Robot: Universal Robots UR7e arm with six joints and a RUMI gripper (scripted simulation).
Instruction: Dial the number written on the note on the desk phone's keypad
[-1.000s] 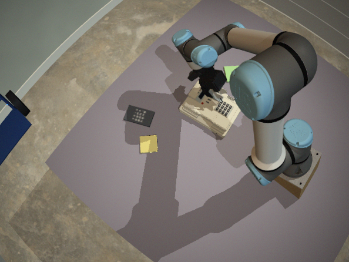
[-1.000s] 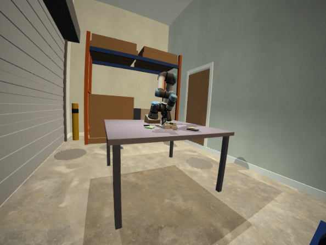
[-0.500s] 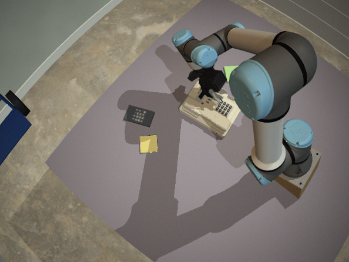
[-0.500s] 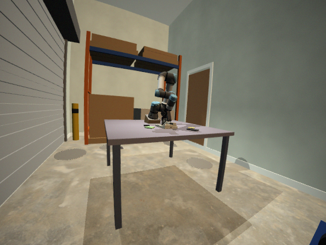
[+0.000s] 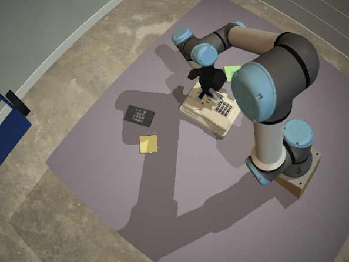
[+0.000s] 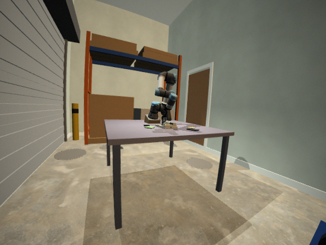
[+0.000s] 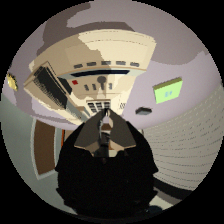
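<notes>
Top view, from left to right: a dark calculator-like keypad [image 5: 139, 116] lies on the worktop [image 5: 97, 176] toward nine o'clock, with a yellow note [image 5: 148, 144] just below it at about seven o'clock. Near the centre sits the beige desk phone [image 5: 209, 113], its handset [image 5: 198, 115] lying in the cradle along the phone's lower left side and its dark keypad [image 5: 224, 108] on the right. The end effector [image 5: 217, 97] is fully closed with nothing between its fingers, its tip at the keypad's upper left corner. A green note [image 5: 231, 72] lies just beyond the phone at one o'clock.
</notes>
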